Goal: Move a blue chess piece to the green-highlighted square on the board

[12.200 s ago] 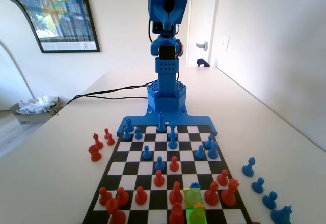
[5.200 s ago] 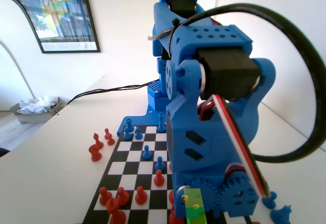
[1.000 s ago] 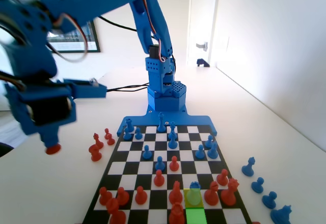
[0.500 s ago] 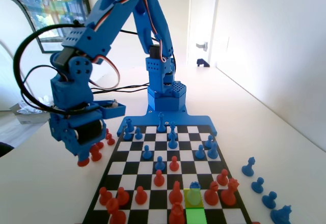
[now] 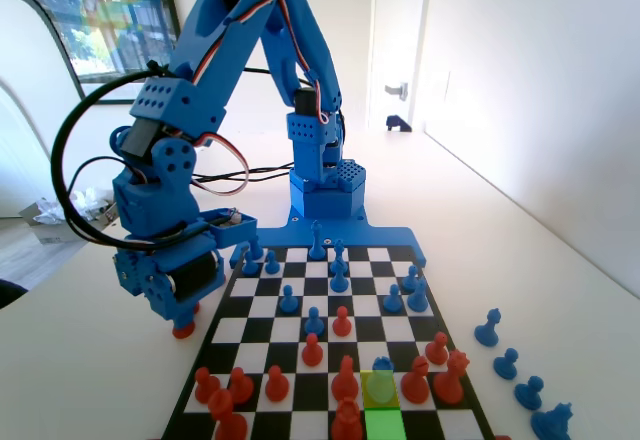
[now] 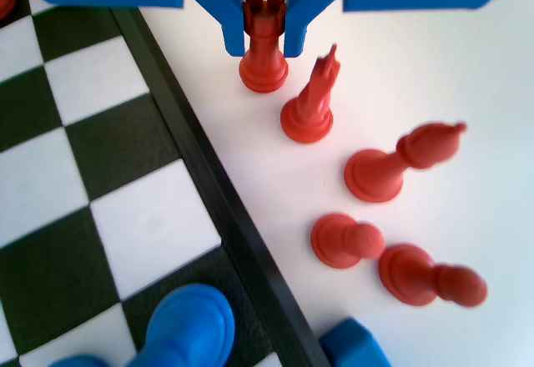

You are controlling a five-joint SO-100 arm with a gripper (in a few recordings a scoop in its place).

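The gripper (image 6: 264, 25) is pinching a red rook (image 6: 264, 50) off the board (image 5: 262, 305), leaving the blue chess piece (image 5: 380, 382) well away rightward in the fixed view, adjoining the green-highlighted square (image 5: 383, 425).

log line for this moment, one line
hand: shut on red rook | place: on table beside board, left of it in fixed view | blue chess piece: on yellow square | green-highlighted square: free
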